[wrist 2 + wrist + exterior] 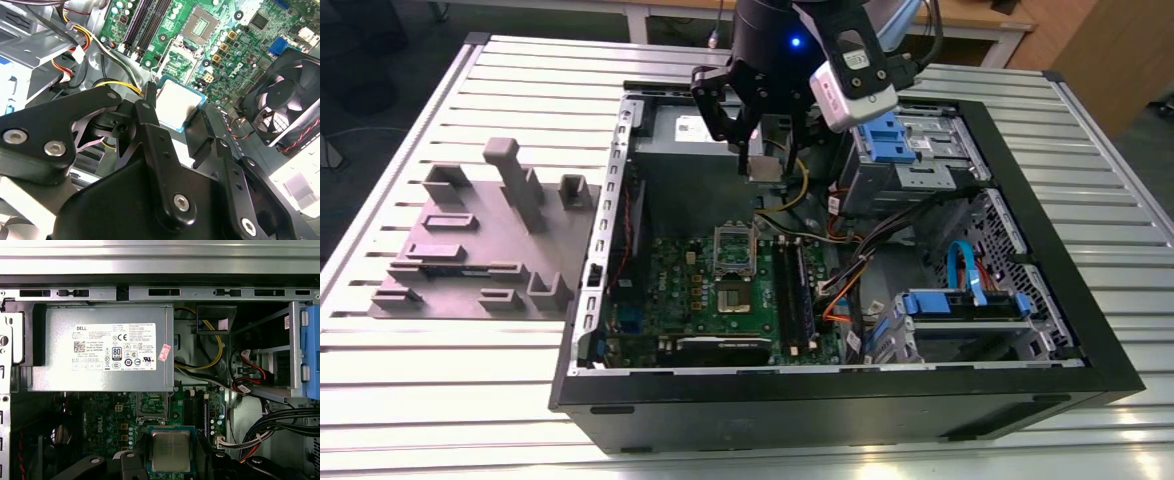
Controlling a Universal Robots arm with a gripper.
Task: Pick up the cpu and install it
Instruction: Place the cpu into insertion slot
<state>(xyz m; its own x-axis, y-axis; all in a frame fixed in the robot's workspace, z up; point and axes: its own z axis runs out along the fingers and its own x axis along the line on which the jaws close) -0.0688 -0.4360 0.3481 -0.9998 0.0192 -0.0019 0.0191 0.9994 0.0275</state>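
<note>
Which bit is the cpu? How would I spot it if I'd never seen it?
Find the open black computer case; above its green board hangs the black gripper. The cpu is the small flat square pinched between its fingers. It has a plain silvery top, unlike the dark socket below.

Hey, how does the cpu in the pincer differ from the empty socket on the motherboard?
The cpu has a pale silvery top; the socket is dark in the middle. The cpu hangs clamped in the pincer, up off the board, while the socket sits fixed on the green motherboard, uncovered and empty. Both are flat squares of much the same outline.
</note>
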